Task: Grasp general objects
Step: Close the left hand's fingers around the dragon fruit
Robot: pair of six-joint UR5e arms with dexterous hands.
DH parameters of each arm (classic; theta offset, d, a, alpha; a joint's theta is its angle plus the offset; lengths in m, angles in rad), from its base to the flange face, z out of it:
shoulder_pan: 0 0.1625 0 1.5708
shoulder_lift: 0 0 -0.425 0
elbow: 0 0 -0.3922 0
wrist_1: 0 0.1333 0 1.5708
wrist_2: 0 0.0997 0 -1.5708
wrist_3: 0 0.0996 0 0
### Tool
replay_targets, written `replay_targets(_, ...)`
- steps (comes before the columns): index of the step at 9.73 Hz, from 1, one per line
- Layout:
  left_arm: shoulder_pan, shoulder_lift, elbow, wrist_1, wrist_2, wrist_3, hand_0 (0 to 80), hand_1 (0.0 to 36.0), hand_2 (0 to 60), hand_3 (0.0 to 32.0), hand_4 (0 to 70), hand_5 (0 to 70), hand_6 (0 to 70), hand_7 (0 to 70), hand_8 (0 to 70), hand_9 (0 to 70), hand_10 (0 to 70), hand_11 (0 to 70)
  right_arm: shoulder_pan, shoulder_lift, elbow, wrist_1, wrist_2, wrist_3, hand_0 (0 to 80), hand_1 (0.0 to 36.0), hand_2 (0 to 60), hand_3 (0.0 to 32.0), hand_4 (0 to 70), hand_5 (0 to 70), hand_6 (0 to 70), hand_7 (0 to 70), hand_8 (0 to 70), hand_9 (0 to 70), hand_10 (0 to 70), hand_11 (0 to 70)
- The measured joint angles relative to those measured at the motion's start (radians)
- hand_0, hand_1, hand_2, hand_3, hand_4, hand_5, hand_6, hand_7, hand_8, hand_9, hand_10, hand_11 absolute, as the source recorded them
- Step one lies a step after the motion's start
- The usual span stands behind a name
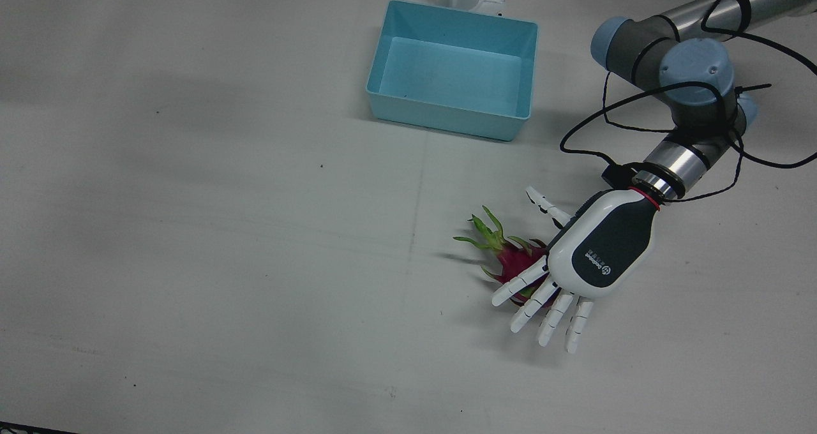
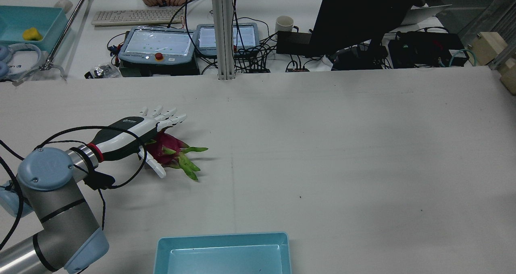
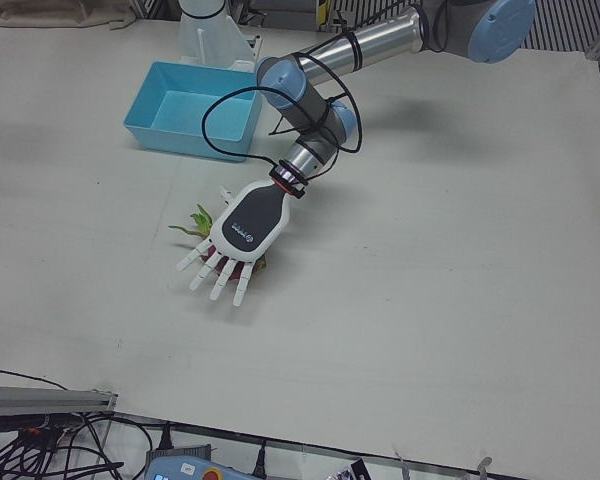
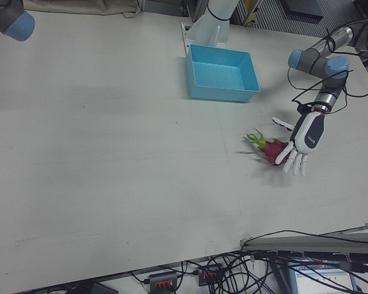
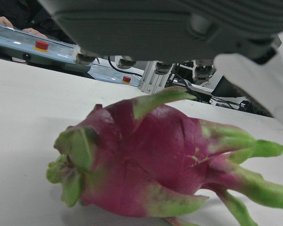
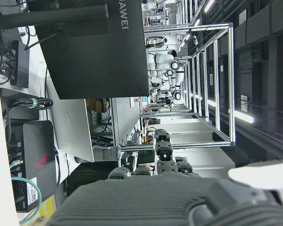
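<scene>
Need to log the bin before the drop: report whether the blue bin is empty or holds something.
Empty. The blue bin shows only its bare floor in the front view; the dragon fruit lies on the table under the left hand.
</scene>
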Motion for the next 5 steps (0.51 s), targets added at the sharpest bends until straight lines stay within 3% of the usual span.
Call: replay_targets(5,0.013,-0.026,0.074,-0.026,-0.021,0.042,47.3,8.0,0.0,28.2,0.0,0.0,0.0,3.7,0.0,0.0,0.0,0.0,0.0,0.0,0.0,0.0,0.0,0.0,0.0,0.0,0.0,0.0,0.0,0.0,0.0,0.0,0.0,0.0,0.0,0.0)
